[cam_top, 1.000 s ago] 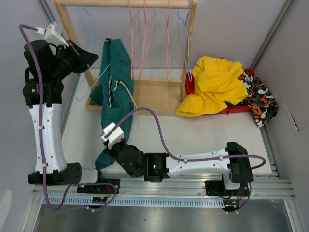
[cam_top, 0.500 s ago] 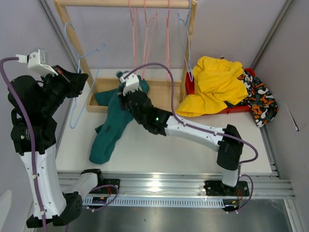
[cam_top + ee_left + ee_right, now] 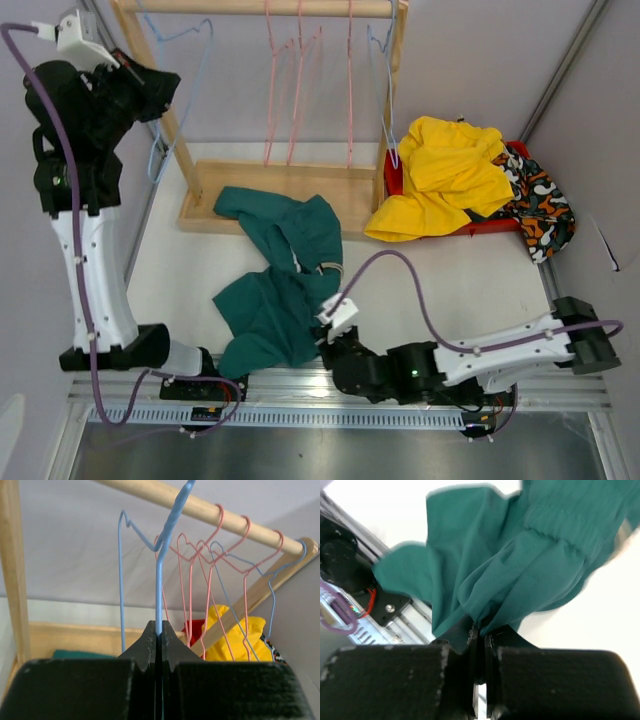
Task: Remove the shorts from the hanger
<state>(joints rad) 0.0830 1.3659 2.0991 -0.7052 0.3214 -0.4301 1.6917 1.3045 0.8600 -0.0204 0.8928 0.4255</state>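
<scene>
The dark green shorts [image 3: 285, 290] lie crumpled on the table, off the hanger. My right gripper [image 3: 330, 335] is shut on a fold of them [image 3: 520, 580] near the table's front edge. My left gripper [image 3: 160, 85] is high at the far left, shut on a bare blue wire hanger [image 3: 161, 570] whose hook is at the wooden rail [image 3: 210, 507]. The yellow shorts [image 3: 440, 175] and the orange-black-white patterned shorts [image 3: 540, 205] are piled in a red bin [image 3: 392, 178] at the right. Black and bright orange pairs are out of view.
A wooden rack [image 3: 290, 195] stands at the back with several empty pink hangers [image 3: 300, 90] and another blue hanger [image 3: 385, 90] on its rail. The metal rail with the arm bases [image 3: 350, 400] runs along the near edge.
My right gripper has dragged the green shorts from beside the rack base down to the table's front edge. My left gripper has lifted the bare blue hanger up to the rail.
</scene>
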